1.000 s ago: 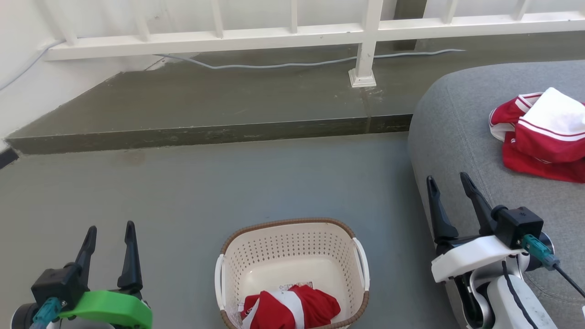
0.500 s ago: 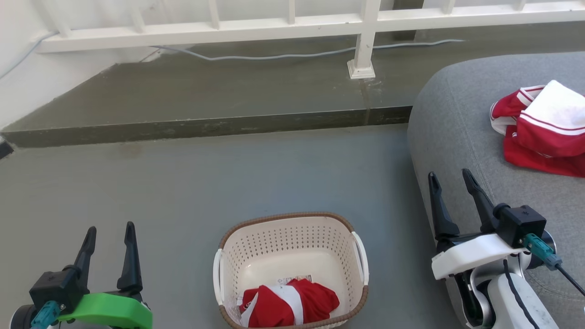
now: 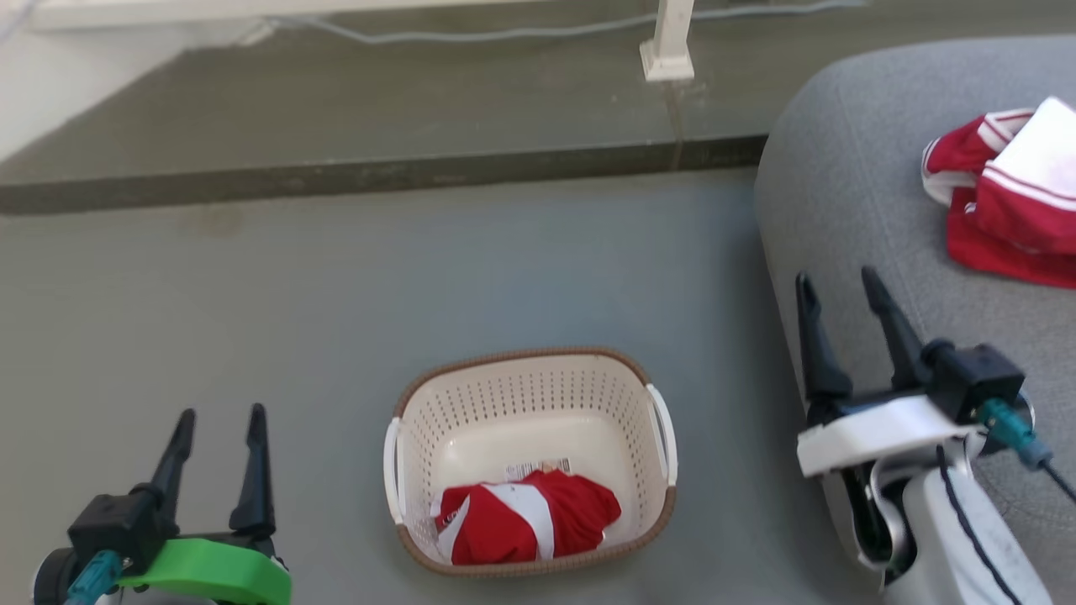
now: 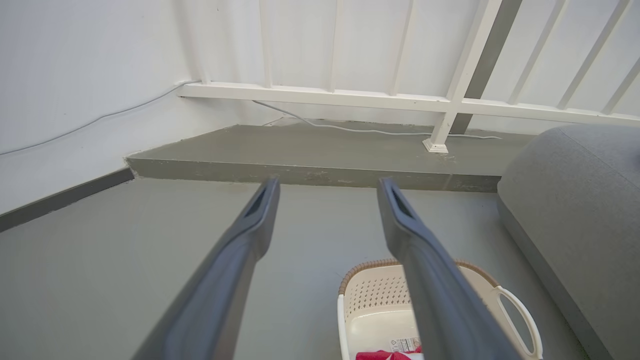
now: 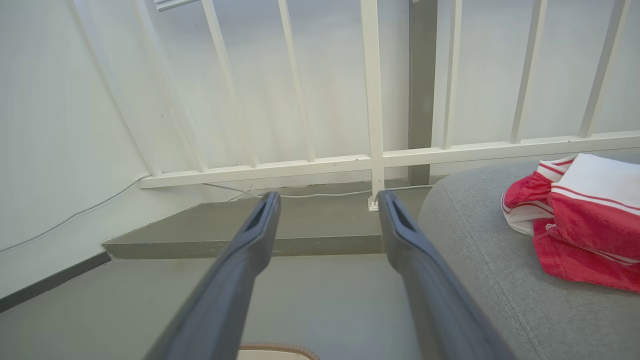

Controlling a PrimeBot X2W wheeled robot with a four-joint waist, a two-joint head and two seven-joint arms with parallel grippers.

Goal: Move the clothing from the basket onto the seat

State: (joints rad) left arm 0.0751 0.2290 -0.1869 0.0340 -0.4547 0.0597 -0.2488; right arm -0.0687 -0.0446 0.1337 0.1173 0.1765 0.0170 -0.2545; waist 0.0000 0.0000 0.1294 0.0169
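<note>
We hold the left gripper and right gripper spread open and empty, flanking the basket, because one red garment already lies on the seat while the second garment waits inside.

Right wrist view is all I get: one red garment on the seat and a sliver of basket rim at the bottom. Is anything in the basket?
Observer: Yes. The head view shows a red garment bunched at the near end of the basket.
Operator: Is the left gripper on it?
Observer: No. The left gripper is open and empty, off to the basket's left, apart from it.
Operator: Does the basket touch the seat?
Observer: No. A strip of bare floor lies between the basket and the seat.
</note>
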